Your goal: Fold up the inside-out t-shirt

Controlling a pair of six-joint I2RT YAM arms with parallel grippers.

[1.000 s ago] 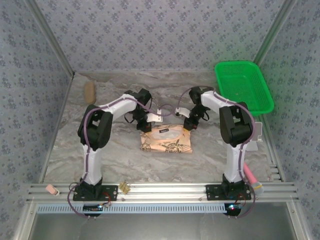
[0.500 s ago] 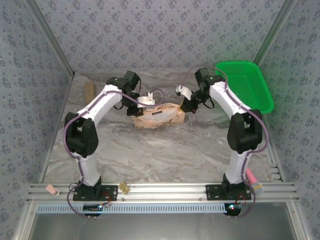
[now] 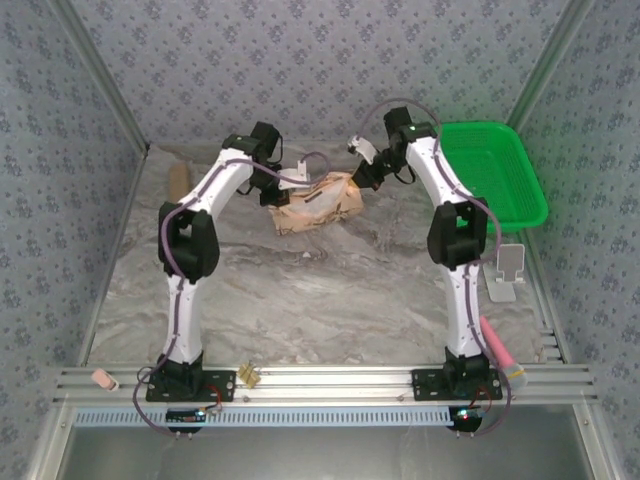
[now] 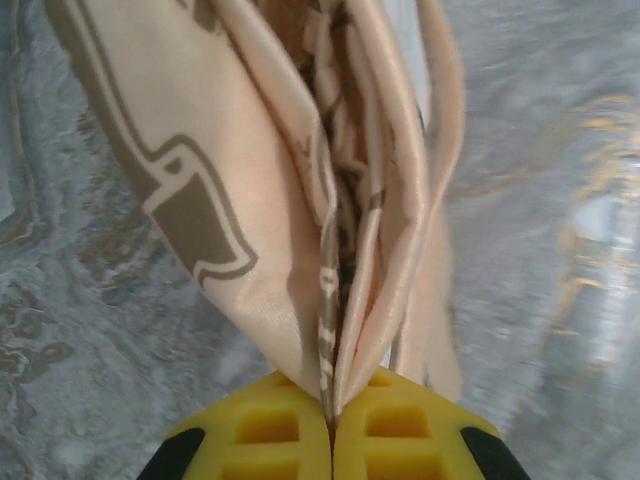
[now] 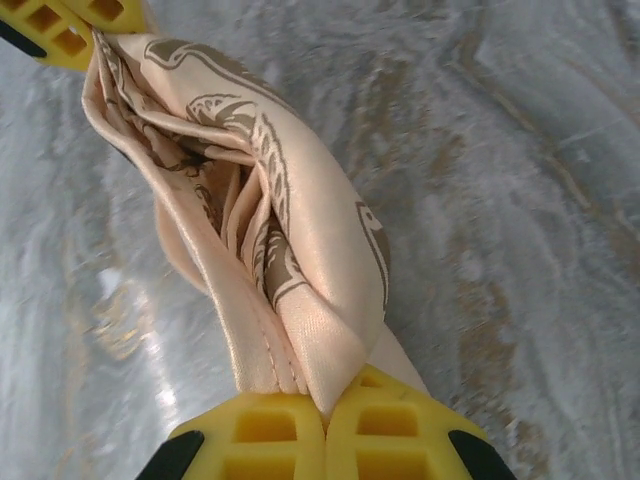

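Note:
The tan-beige t-shirt (image 3: 318, 203) with brown prints hangs bunched between both grippers, lifted above the far middle of the table. My left gripper (image 3: 281, 192) is shut on its left end; in the left wrist view the folded cloth layers (image 4: 300, 200) run up from the closed yellow pads (image 4: 270, 435). My right gripper (image 3: 362, 180) is shut on the right end; the right wrist view shows the cloth (image 5: 270, 250) stretching from its pads (image 5: 390, 430) to the other gripper's yellow fingers (image 5: 60, 25) at the top left.
A green plastic basket (image 3: 490, 170) stands at the back right, close to the right arm. A tan oblong object (image 3: 178, 182) lies at the back left. A small white stand (image 3: 505, 270) and a pink item (image 3: 500, 350) sit by the right edge.
Both grippers have carried the shirt from the middle of the table up and toward the back, arms stretching out; the cloth left the table and now hangs bunched between them.

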